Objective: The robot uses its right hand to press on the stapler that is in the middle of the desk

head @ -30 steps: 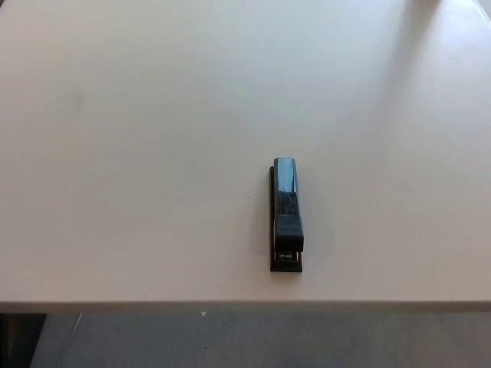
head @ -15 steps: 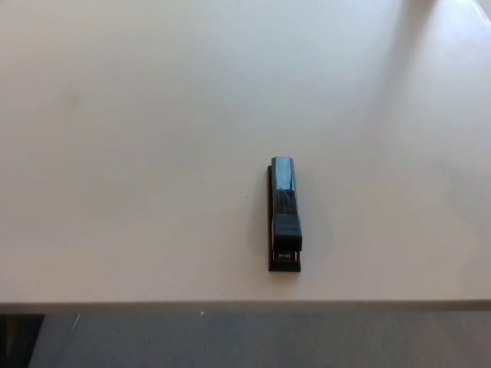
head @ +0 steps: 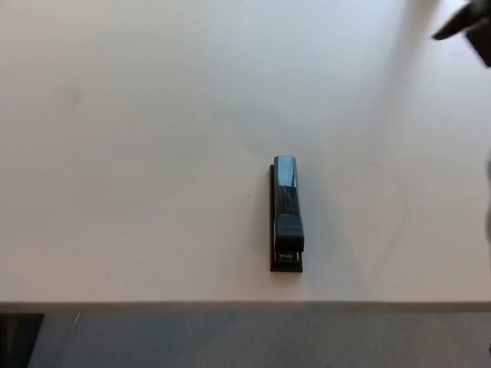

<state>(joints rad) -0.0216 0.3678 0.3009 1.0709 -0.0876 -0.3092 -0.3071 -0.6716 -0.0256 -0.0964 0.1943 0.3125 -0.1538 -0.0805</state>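
Nearest zone: one strip of grey floor (head: 253, 337) along the bottom of the head view, with one dark object (head: 17, 337) at the lower left corner, too cropped to identify.

Above that: one pale desk (head: 138, 153), front edge running straight across the frame, surface filling the remainder of the view.

Count on the desk: one stapler (head: 286, 215). Black body, glossy top with a bluish reflection at the far end. Lying flat, long axis pointing away from the front edge, near end close to that edge, placed slightly right of the frame centre. Untouched by anything; faint shadow beside it on the right.

Far zone, upper right corner: one dark, blurred shape, the right hand (head: 469, 29), only partly inside the frame, cut off by the right border. A pointed tip aimed toward the left. Finger posture: cannot tell, owing to blur and cropping.

Count of robot hands visible: one, the right. Left hand outside the frame.

Relation of stapler to right hand: well apart. Stapler nearer and to the left; hand farther and to the right, at the frame corner. Bare desk surface between the two. No contact.
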